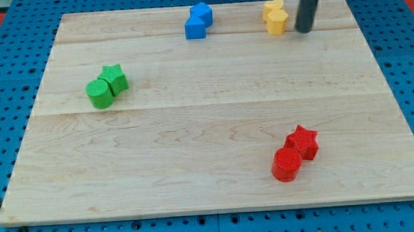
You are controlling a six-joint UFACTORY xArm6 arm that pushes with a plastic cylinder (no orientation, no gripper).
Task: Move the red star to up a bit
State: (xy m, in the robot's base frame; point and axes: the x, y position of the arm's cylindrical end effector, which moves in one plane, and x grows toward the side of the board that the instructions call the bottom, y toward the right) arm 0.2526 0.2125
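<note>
The red star (303, 141) lies at the view's lower right on the wooden board (193, 131), touching a red cylinder (287, 163) just below and left of it. My tip (304, 30) is near the view's top right, far above the red star and just right of the yellow blocks. It touches no block.
Two yellow blocks (276, 16) sit at the view's top, left of my tip. Two blue blocks (198, 21) sit at the top centre. A green star (114, 78) and a green cylinder (99, 93) touch at the left. Blue pegboard surrounds the board.
</note>
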